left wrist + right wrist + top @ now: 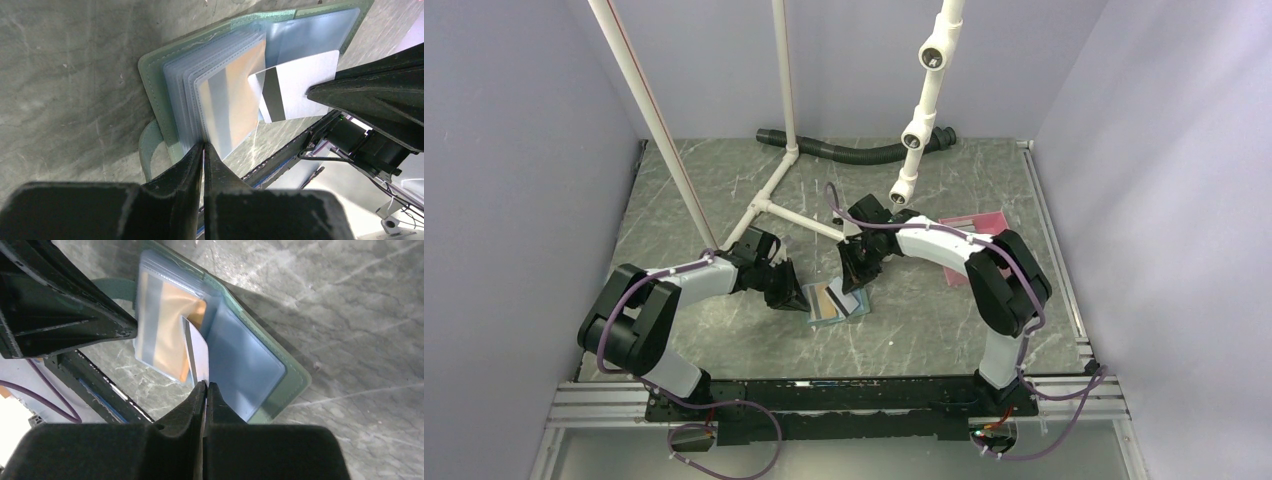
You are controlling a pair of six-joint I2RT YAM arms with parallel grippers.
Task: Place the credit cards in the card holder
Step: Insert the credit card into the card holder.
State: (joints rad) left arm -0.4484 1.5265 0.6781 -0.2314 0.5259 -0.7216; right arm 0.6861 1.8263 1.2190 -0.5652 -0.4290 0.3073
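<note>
The card holder [828, 310] lies open on the table, sage-green outside [150, 75] with clear blue sleeves [250, 370]. A tan/orange credit card [235, 100] sits inside one sleeve. My left gripper [203, 146] is shut on the near edge of that sleeve stack and pins it. My right gripper [206, 385] is shut on a grey credit card [199, 352] with a black stripe [272, 95]. The leading edge of the grey credit card is at the mouth of the sleeve that has the orange card in it. In the top view both grippers meet over the holder, left gripper [796, 297] and right gripper [854, 283].
A pink tray [999, 214] stands to the right, behind the right arm. White pipe framing [764, 205] rises from the table behind the holder, and a black corrugated hose [844, 150] lies along the back. The arms' base rail [844, 395] runs along the near edge.
</note>
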